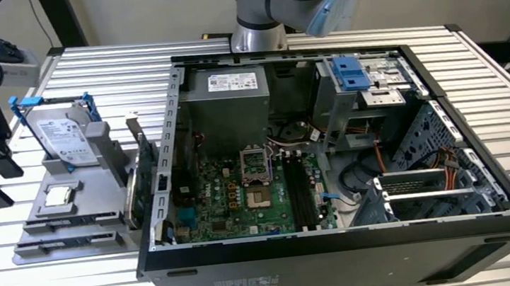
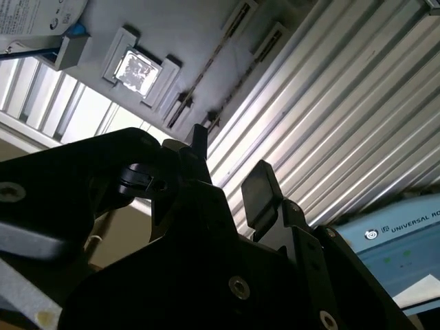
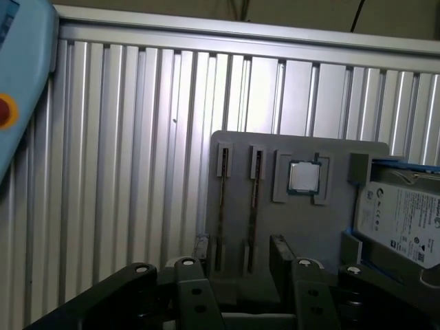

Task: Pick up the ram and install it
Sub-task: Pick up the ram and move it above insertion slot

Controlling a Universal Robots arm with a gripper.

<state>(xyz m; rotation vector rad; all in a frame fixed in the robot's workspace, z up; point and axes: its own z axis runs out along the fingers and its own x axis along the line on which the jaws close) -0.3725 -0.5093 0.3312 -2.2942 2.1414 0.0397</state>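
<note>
gripper point(image 3: 239, 249) jaws well apart, nothing held, hovering near tray end, touching nothing. computer case point(image 1: 341, 241) open, well apart from gripper. grey tray point(image 3: 295, 148) on slatted table point(image 3: 137, 137): if unfixed, off-centre closing could drag it. hard drive point(image 3: 405, 220) beside one finger, could get clipped. ram point(image 3: 255, 199) on edge in tray slot, thin: skewed pinch could tilt it, jam it, or catch neighbouring stick point(image 3: 221, 199).
</note>
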